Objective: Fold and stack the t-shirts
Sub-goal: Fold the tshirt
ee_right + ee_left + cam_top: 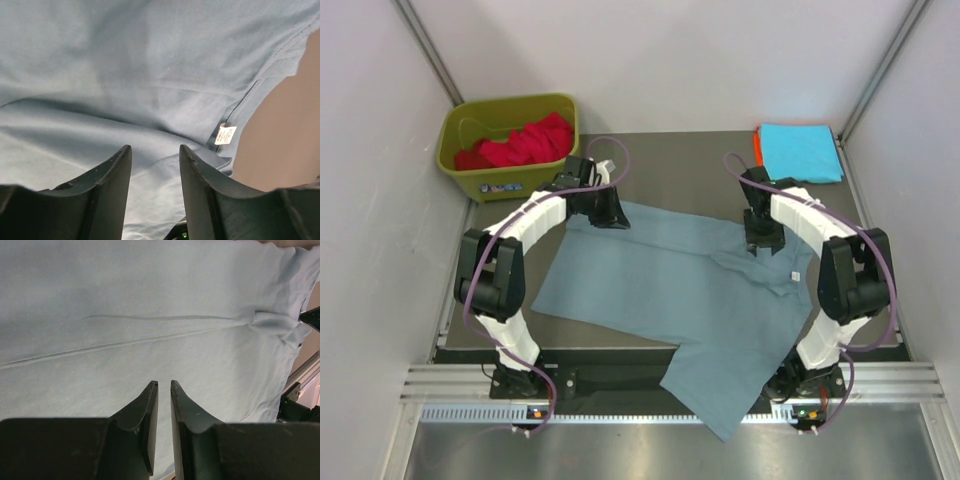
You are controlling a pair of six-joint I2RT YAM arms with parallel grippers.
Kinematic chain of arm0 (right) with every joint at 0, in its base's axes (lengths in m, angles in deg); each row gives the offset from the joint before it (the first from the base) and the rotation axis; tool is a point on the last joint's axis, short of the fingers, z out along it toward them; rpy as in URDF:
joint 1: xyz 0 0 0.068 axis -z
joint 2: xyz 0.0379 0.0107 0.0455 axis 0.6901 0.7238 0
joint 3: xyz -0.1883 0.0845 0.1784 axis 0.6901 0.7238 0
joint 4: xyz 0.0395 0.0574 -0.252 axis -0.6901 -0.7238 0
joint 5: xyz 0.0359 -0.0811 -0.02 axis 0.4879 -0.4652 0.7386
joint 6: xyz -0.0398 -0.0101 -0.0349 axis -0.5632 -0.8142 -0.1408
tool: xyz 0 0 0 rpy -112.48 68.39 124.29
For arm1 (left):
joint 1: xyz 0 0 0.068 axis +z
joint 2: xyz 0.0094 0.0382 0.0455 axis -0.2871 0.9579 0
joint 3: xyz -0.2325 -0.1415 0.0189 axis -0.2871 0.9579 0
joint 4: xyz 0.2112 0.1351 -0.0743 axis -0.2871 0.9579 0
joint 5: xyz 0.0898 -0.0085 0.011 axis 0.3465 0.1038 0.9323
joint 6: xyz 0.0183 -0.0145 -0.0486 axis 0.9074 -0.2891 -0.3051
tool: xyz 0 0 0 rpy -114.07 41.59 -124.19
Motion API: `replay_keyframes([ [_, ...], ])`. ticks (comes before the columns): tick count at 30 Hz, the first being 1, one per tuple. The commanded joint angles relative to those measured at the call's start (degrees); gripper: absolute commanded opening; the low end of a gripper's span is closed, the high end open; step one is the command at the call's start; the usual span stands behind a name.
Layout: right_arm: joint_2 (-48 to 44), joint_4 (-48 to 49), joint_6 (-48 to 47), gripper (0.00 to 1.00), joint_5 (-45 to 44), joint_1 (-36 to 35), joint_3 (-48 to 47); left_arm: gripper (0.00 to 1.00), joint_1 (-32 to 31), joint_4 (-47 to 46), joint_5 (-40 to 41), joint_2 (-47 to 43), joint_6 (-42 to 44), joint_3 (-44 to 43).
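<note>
One high rear overview; two wrist views close above the same grey-blue t-shirt [670, 290].

Pale walls [670, 60] enclose the top and sides of the frame. A dark table [670, 170] fills the centre, with an olive-green bin [460, 168] at upper left and aluminium rails [640, 381] along the bottom.

2 white-black arms [535, 215], purple cables [468, 300], dark tapered fingers [145, 410].

The orange t-shirt [758, 148] is almost wholly hidden beneath the cyan t-shirt [801, 152].
</note>
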Motion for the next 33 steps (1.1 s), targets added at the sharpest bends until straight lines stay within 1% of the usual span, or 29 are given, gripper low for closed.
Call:
replay_keyframes([
  [1,-4.7,-1.2,-2.8,0.44,1.5,-2.2,-1.8,0.21,0.3,-1.1,-1.9,0.0,0.1,-1.2],
  [4,-4.4,-2.5,-3.6,0.46,-0.3,-6.6,-2.6,0.21,0.3,-1.2,-2.2,0.8,0.0,-2.0],
  [5,-4.1,-3.0,-3.4,0.45,0.1,-6.6,-2.8,0.21,0.3,-1.1,-2.1,1.0,0.0,-2.3],
  [8,-4.8,-2.7,-1.0,0.32,5.6,-8.4,-1.5,0.21,0.3,-1.0,-2.3,1.4,0.0,-3.1],
  [9,-5.3,-2.0,-0.6,0.19,7.4,-9.4,-0.7,0.21,0.4,-0.8,-2.5,1.5,0.1,-3.5],
  [10,-6.0,-0.6,0.3,0.15,10.5,-10.0,1.4,0.21,0.4,-0.7,-2.4,1.7,0.2,-3.6],
  [12,-6.4,0.9,1.2,0.1,13.1,-11.1,3.9,0.21,0.4,-0.6,-2.5,1.7,0.2,-3.7],
  [13,-5.8,2.1,2.3,0.1,15.0,-11.0,6.3,0.21,0.5,-0.6,-2.5,1.7,0.2,-3.6],
  [15,-4.8,3.1,3.1,0.1,15.0,-11.0,7.8,0.21,0.6,-0.6,-2.6,1.9,0.2,-3.7],
  [19,-3.8,4.6,3.7,0.1,13.6,-10.7,8.9,0.21,1.0,-0.5,-2.6,1.8,0.1,-3.5],
  [21,-2.8,4.7,3.7,0.1,12.8,-9.6,9.2,0.21,1.1,-0.4,-2.7,1.8,0.2,-3.6],
  [22,-2.5,4.8,3.7,0.1,11.0,-9.0,9.4,0.21,1.1,-0.4,-2.6,1.8,0.4,-3.7],
  [23,-2.1,4.9,3.8,0.1,10.4,-7.3,9.5,0.21,1.2,-0.2,-2.5,1.7,0.4,-3.7],
  [26,-0.9,5.6,3.5,0.1,7.9,-3.8,8.8,0.21,1.3,0.1,-2.4,1.4,0.6,-3.7],
  [30,2.0,5.7,1.8,0.1,4.9,-1.3,6.1,0.22,1.4,0.6,-2.2,1.1,1.1,-3.9],
  [33,4.0,4.0,0.1,0.11,0.1,0.0,0.3,0.22,1.4,1.1,-1.7,0.7,1.3,-3.9],
])
